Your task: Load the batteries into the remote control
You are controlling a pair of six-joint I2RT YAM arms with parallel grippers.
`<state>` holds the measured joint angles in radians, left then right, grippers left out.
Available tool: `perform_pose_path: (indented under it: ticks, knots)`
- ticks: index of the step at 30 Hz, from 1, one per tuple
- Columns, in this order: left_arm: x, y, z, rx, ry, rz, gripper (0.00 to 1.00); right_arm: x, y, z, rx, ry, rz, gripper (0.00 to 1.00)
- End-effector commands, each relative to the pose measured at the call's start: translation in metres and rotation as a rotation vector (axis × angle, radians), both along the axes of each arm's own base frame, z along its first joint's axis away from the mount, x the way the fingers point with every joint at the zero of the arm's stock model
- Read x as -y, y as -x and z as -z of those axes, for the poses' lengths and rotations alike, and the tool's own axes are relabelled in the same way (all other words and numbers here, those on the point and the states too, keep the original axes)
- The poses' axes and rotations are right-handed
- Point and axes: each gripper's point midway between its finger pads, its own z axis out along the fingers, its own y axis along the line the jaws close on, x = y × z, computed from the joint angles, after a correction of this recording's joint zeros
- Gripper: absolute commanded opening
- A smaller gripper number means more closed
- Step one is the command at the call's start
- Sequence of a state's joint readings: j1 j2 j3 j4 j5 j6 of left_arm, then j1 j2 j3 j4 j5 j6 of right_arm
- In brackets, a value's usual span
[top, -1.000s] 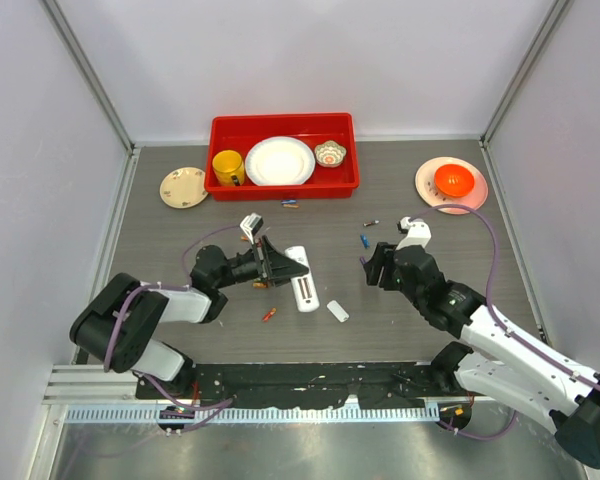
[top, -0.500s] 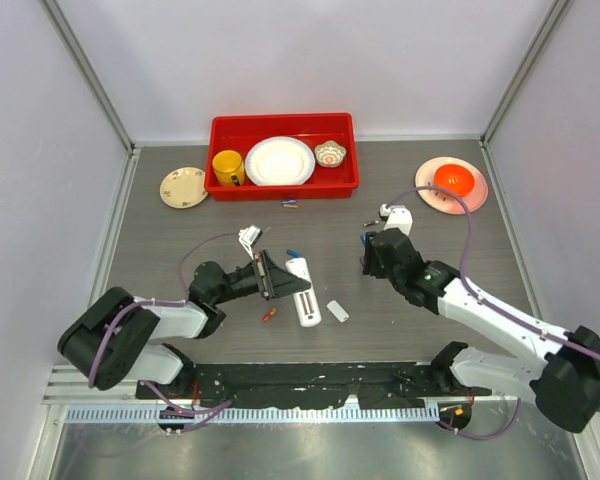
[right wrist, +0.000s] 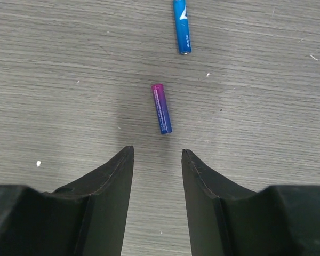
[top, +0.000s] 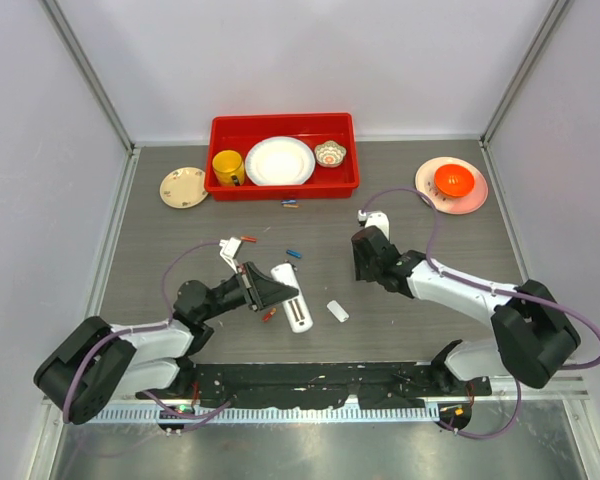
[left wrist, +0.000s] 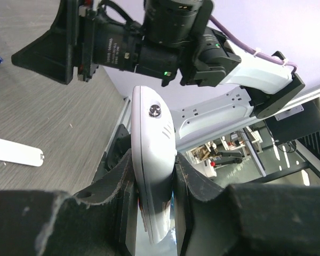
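Remote control gripped in L hand, R hand half-open by purple-blue battery

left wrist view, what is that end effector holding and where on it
The remote control, clamped across its two sides near its middle.

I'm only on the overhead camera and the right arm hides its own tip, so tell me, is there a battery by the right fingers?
Observer: Yes, a purple-and-blue battery lies just ahead of the right fingers, which stand apart with nothing between them.
Operator: Any other battery nearby?
Observer: A blue battery lies farther ahead, apart from the first.
Operator: And the left side?
Observer: The left fingers pinch the remote control by its edges; a small screw shows on its face.
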<state>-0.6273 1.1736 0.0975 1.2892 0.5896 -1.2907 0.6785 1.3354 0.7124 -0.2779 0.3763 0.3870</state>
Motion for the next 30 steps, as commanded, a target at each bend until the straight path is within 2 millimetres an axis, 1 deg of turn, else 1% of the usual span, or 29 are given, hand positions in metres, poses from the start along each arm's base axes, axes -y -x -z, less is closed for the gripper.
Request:
perform_pose_path:
  ticks: [1, 2, 3, 5, 7, 8, 12, 13, 14, 24, 30]
  knots:
    - [-0.010, 0.001, -0.035, 0.177, 0.089, -0.066, 0.00, -0.001, -0.023, -0.010, 0.072, 0.002, 0.020, 0.46]
    - [-0.011, -0.001, -0.028, 0.159, 0.068, -0.082, 0.01, -0.002, -0.024, -0.006, 0.062, -0.001, 0.021, 0.46]
    - [-0.012, -0.001, -0.025, 0.155, 0.060, -0.089, 0.00, -0.004, -0.026, -0.005, 0.062, -0.011, 0.021, 0.45]
    - [-0.015, 0.000, -0.028, 0.172, 0.056, -0.105, 0.00, -0.004, -0.029, 0.000, 0.056, -0.004, 0.027, 0.44]
    - [-0.015, 0.000, -0.031, 0.184, 0.047, -0.109, 0.00, -0.007, -0.033, 0.001, 0.059, -0.006, 0.026, 0.44]
    - [-0.015, -0.001, -0.027, 0.177, 0.020, -0.111, 0.00, -0.007, -0.034, 0.005, 0.047, 0.005, 0.026, 0.44]
    - [-0.019, -0.002, -0.034, 0.206, 0.009, -0.141, 0.00, -0.011, -0.040, 0.009, 0.036, 0.002, 0.023, 0.43]
    - [-0.020, -0.002, -0.031, 0.199, -0.001, -0.146, 0.00, -0.011, -0.040, 0.011, 0.033, 0.001, 0.025, 0.43]
    - [-0.021, -0.001, -0.034, 0.213, 0.003, -0.151, 0.00, -0.011, -0.041, 0.012, 0.029, 0.004, 0.027, 0.42]
    - [-0.020, -0.001, -0.032, 0.205, 0.001, -0.147, 0.00, -0.006, -0.040, 0.026, -0.005, -0.007, 0.049, 0.39]
    - [-0.017, 0.006, -0.045, 0.237, 0.036, -0.096, 0.00, -0.007, -0.039, 0.028, -0.013, -0.022, 0.044, 0.36]
